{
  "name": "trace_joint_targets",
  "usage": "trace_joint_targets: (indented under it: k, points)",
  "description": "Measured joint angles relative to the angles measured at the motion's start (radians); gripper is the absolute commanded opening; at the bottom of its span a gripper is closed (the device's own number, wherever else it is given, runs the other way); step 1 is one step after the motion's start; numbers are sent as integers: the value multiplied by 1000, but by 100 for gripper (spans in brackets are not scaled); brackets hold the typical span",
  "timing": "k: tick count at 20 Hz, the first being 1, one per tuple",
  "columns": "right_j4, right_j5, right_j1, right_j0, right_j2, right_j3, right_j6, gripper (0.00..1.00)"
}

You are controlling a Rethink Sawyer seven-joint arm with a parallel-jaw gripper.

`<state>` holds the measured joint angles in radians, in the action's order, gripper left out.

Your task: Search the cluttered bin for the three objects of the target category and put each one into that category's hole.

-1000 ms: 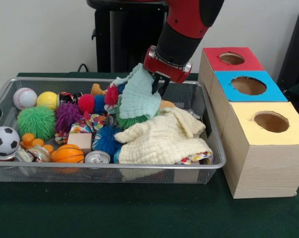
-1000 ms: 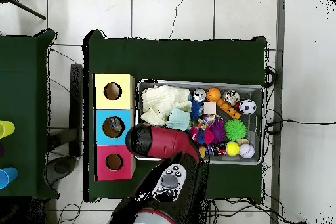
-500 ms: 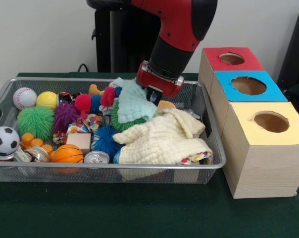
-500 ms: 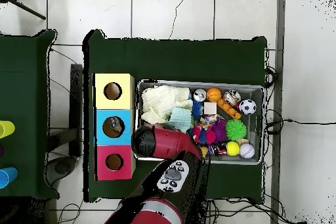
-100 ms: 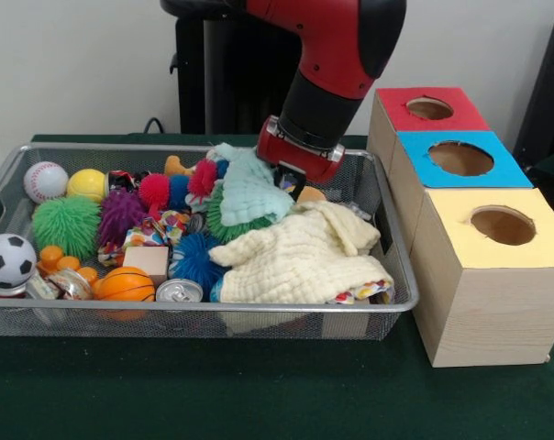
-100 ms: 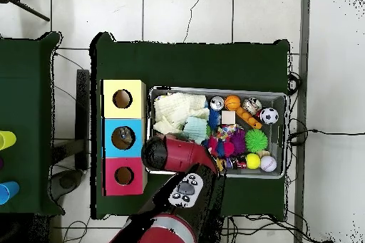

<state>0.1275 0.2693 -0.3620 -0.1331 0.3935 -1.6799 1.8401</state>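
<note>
Mint-green cloth (image 5: 249, 190) lies draped just left of the gripper (image 5: 289, 183), which sits low over the back of the wire basket (image 5: 194, 318); the fingers are hidden behind the cloth and the red wrist, so I cannot tell whether they pinch it or stand apart. The cloth touches a green spiky ball (image 5: 229, 225) below it. Just in front lies a pale yellow cloth (image 5: 304, 257), heaped at the basket's right end. Left of it are a blue spiky ball (image 5: 196, 258), a can (image 5: 180, 291), a small basketball (image 5: 126, 283), a soccer ball (image 5: 7, 260) and a baseball (image 5: 45, 181). Beside the basket stand three boxes with round holes: red (image 5: 426, 108), blue (image 5: 460, 158), yellow (image 5: 502, 225).
</note>
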Motion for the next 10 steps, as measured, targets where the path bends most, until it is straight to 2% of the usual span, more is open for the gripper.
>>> trace_joint_targets:
  k: [10]
  points:
    - [13,2,-1,-9,0,0,0,100]
